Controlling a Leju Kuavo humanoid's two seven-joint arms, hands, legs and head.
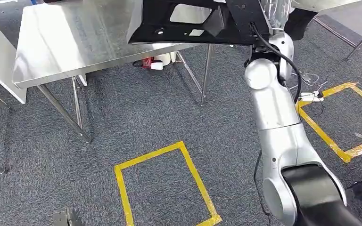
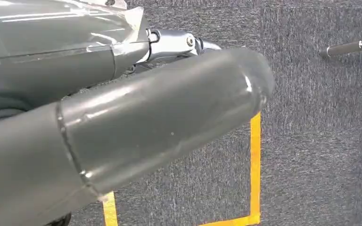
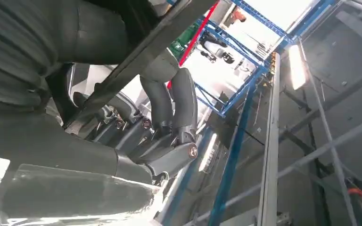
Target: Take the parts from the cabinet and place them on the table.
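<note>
Black flat plastic part, top of frame, gripped by right hand over steel table. Left hand: state unclear. Risk: edge-only grip could let it tip and slide off.

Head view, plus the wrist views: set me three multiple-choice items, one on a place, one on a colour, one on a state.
1. Where is the black part?
A. over the steel table
B. on the carpet
C. inside the taped rectangle

2. What colour is the floor tape?
A. red
B. yellow
C. white

3. What is the right hand doing?
A. hanging free
B. pressing the floor
C. holding the black part

Key: 1 A, it hangs above the steel table. 2 B, yellow outlines mark the carpet. 3 C, its fingers wrap the part's edge.
</note>
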